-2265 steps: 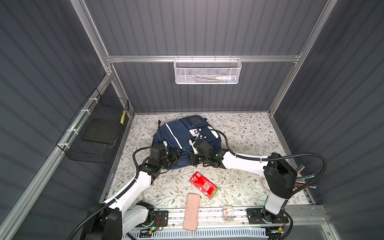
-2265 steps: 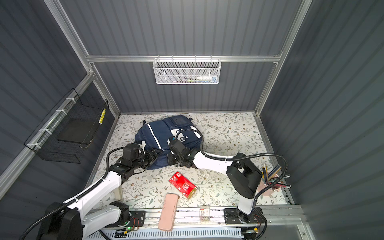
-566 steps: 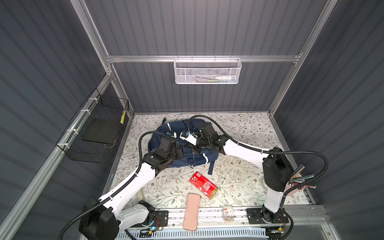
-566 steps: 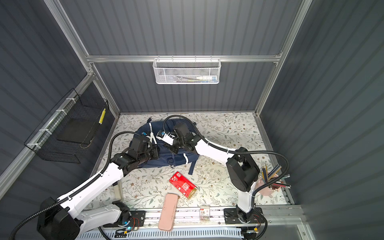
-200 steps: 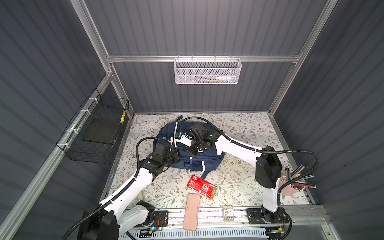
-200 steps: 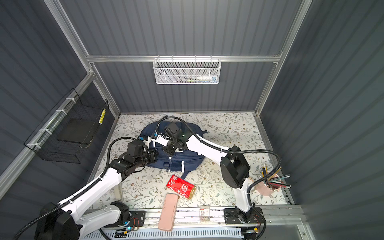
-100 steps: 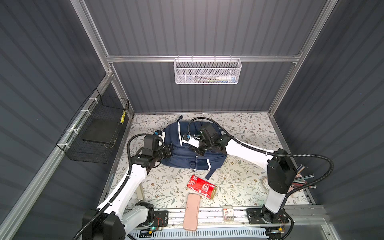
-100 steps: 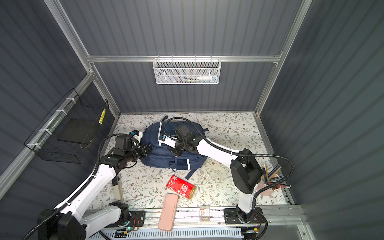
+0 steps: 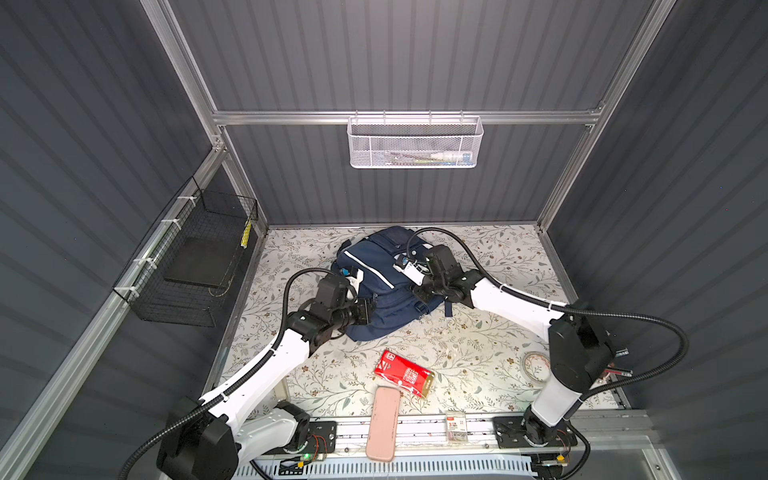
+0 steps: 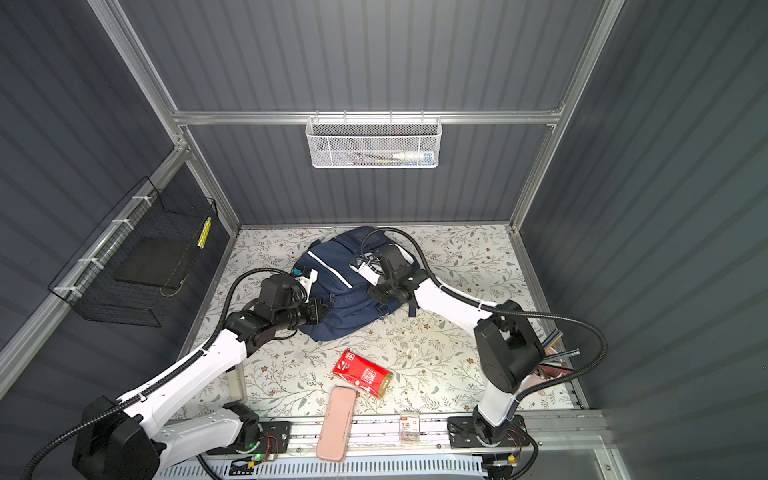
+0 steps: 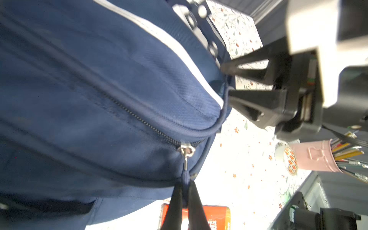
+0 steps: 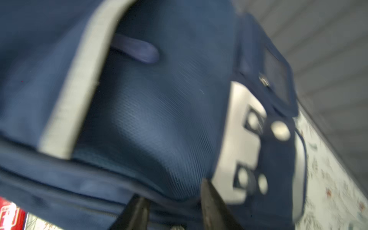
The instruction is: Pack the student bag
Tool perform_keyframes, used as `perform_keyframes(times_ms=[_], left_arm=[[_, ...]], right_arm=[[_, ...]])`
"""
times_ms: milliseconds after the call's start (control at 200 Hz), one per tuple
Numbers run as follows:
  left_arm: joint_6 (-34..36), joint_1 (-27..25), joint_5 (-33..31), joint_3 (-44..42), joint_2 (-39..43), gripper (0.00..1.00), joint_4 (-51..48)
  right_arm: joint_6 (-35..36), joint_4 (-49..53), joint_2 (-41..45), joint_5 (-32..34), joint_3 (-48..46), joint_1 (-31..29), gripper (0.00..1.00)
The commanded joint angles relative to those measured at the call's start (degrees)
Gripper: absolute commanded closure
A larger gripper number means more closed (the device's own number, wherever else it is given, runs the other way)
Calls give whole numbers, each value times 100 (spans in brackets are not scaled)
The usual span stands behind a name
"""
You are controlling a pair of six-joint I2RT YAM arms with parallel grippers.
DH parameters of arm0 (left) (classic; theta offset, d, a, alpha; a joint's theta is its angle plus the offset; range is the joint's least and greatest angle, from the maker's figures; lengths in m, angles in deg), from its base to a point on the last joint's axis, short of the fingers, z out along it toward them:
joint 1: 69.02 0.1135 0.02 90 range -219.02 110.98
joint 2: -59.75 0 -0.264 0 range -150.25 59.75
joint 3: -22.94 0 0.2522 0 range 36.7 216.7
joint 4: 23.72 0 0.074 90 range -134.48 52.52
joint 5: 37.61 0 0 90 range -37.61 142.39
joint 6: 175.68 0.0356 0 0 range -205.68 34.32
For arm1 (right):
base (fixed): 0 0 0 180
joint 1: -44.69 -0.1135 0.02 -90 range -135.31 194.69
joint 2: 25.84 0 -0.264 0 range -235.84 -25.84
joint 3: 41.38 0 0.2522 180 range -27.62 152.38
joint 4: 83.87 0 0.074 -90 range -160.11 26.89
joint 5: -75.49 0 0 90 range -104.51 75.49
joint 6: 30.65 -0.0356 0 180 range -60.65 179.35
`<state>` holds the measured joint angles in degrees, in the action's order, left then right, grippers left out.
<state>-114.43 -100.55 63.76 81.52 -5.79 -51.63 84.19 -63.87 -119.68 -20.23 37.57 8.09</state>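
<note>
The student bag (image 9: 374, 286) (image 10: 332, 291), navy with white stripes, lies on the floral table at the back middle. My left gripper (image 9: 368, 309) (image 10: 322, 309) is at the bag's near left side. In the left wrist view it (image 11: 185, 186) is shut on the blue zipper pull (image 11: 186, 175) of a closed zip. My right gripper (image 9: 419, 291) (image 10: 376, 297) is at the bag's right side. In the right wrist view its jaws (image 12: 172, 191) stand apart, astride the bag's piped edge beside the white patch (image 12: 239, 143). The left wrist view also shows the right gripper (image 11: 227, 81) open against that edge.
A red packet (image 9: 403, 372) and a pink case (image 9: 383, 422) lie in front of the bag, with a small packet (image 9: 456, 424) on the front rail. A tape roll (image 9: 536, 368) and a pink cup of pencils (image 11: 310, 157) sit at the right. A white mesh basket (image 9: 415, 143) and a black wire basket (image 9: 195, 257) hang on the walls.
My right gripper has gone from shut to open at the bag's right edge. My left gripper has risen a little at the bag's front and is now shut. The bag has shifted slightly.
</note>
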Motion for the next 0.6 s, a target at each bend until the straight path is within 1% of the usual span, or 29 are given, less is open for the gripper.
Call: perform_keyframes(times_ms=[0, 85, 145, 220, 305, 450, 490, 525, 530, 545, 555, 560, 580, 595], left_arm=[[-130, -37, -66, -20, -64, 100, 13], [-67, -38, -147, 81, -73, 100, -101], [-61, -36, -168, 118, -46, 100, -160], [-69, -37, -195, 122, 6, 100, -215], [-119, -36, -237, 86, 96, 100, -267], [-166, -33, -242, 88, 134, 100, -337], [-165, -37, -247, 89, 121, 100, -357], [-161, -37, -310, 103, 129, 100, -396], [-159, -33, -319, 104, 129, 100, -405], [-158, -37, -351, 99, 127, 100, -425], [-153, -35, -383, 104, 128, 100, -438], [-151, -36, -413, 105, 129, 100, -443], [-154, -33, -516, 98, 129, 100, -455], [-152, -30, -556, 107, 114, 100, -464]], right_arm=[[403, -977, 509, -504, -553, -342, 45], [1093, -1183, 468, -342, -688, -719, 42], [1337, -1303, 307, -181, -601, -900, 42], [1353, -1301, 57, -311, -332, -957, 43], [1398, -1290, -263, -235, -15, -1003, 44], [1355, -1478, -555, -194, 94, -1039, 48], [1357, -1479, -548, -329, 52, -1042, 53], [1357, -1447, -534, -404, 15, -1057, 62], [1357, -1447, -534, -404, 15, -1057, 62], [1363, -1430, -526, -435, 1, -1059, 68], [1365, -1413, -511, -450, -12, -1067, 75], [1365, -1413, -511, -450, -12, -1067, 75], [1372, -1400, -486, -476, -46, -1069, 84], [1386, -1398, -467, -481, -71, -1075, 88]])
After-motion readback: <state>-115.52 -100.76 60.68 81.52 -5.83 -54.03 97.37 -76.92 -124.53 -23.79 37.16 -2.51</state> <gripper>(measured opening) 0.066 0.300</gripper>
